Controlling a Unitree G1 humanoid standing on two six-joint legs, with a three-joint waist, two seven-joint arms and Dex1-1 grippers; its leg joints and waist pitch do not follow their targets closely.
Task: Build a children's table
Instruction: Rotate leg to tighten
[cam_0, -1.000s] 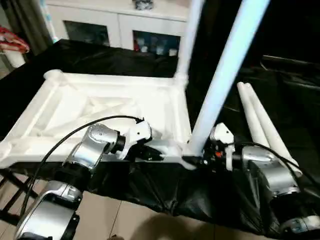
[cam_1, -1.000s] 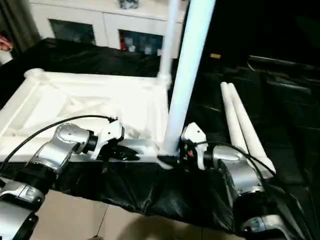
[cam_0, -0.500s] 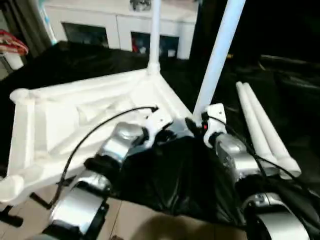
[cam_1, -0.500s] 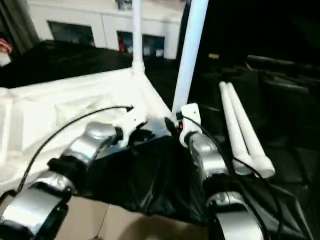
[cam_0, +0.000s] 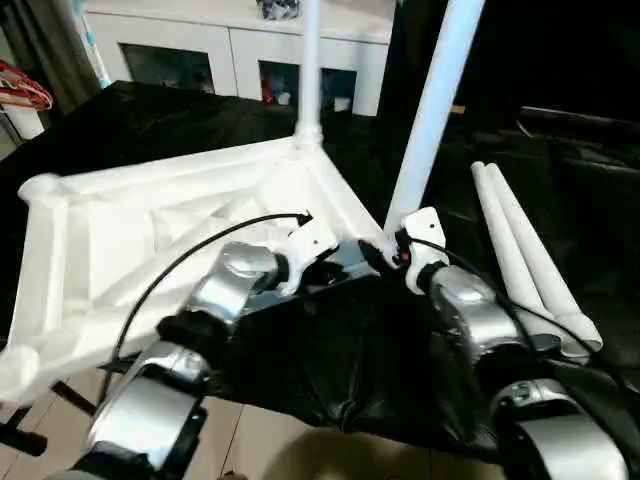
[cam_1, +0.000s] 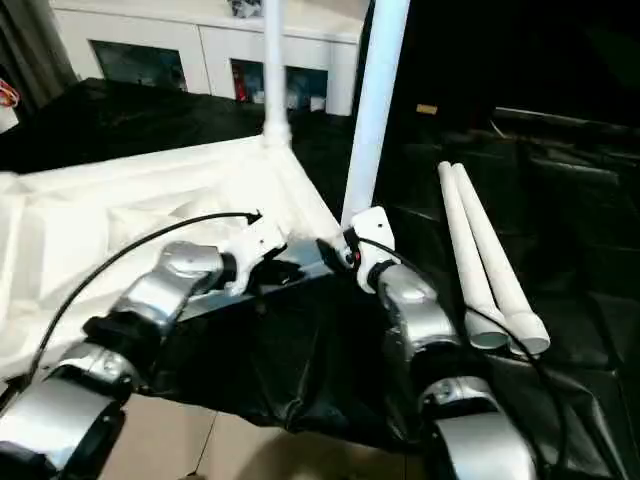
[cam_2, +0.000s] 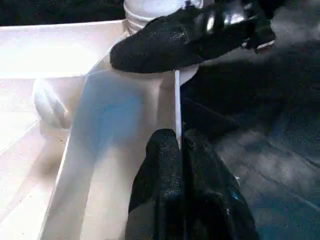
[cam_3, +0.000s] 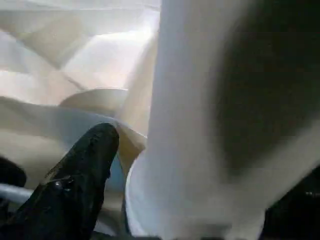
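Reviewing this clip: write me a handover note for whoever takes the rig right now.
Left gripper: shut on the tabletop's thin rim by the near corner.
Right gripper: at the base of the near leg; grip state unclear.
Tabletop lies underside up on the black cloth.
Done: far leg and near leg stand upright at corner sockets.
Left: two loose legs lying on the cloth to the right.

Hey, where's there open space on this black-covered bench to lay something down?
Free: the black cloth between the cabinet and the tabletop, and the dark stretch beyond the two loose legs. Crowded: the near corner, where both grippers meet at the standing leg.
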